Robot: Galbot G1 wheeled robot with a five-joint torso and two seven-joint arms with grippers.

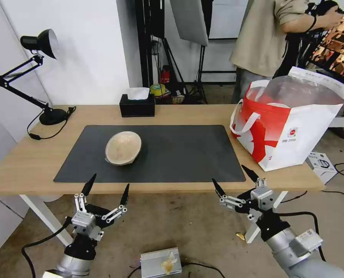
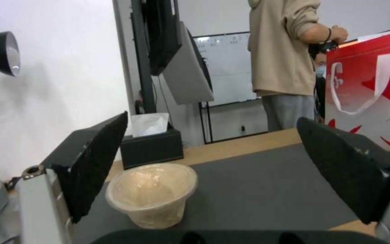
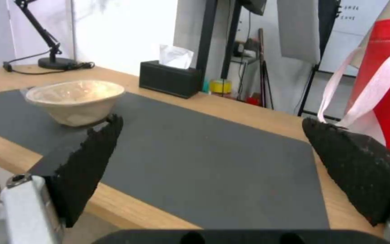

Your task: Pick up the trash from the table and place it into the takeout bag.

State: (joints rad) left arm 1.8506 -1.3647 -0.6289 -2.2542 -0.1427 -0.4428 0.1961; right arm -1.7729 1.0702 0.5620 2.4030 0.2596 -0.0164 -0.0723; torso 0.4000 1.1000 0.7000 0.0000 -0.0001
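A shallow beige bowl (image 1: 123, 148) (image 2: 151, 194) (image 3: 75, 100), the trash in view, rests on the dark grey mat (image 1: 172, 154) of the light-wood table (image 1: 25, 162). At the table's right end stands the red-and-white takeout bag (image 1: 292, 127) (image 2: 375, 91) (image 3: 389, 84), its top gaping and its foil lining showing. My left gripper (image 1: 108, 185) (image 2: 213, 149) hovers open in front of the table's near edge, below the bowl. Open too, my right gripper (image 1: 234, 176) (image 3: 213, 149) hangs before the near edge, close to the bag.
A black tissue box (image 1: 137, 105) sits at the table's back edge, a black desk lamp (image 1: 33, 73) at the back left. A person stands behind the bag. On the floor lie a white box (image 1: 322, 164) and a grey metal unit (image 1: 160, 262).
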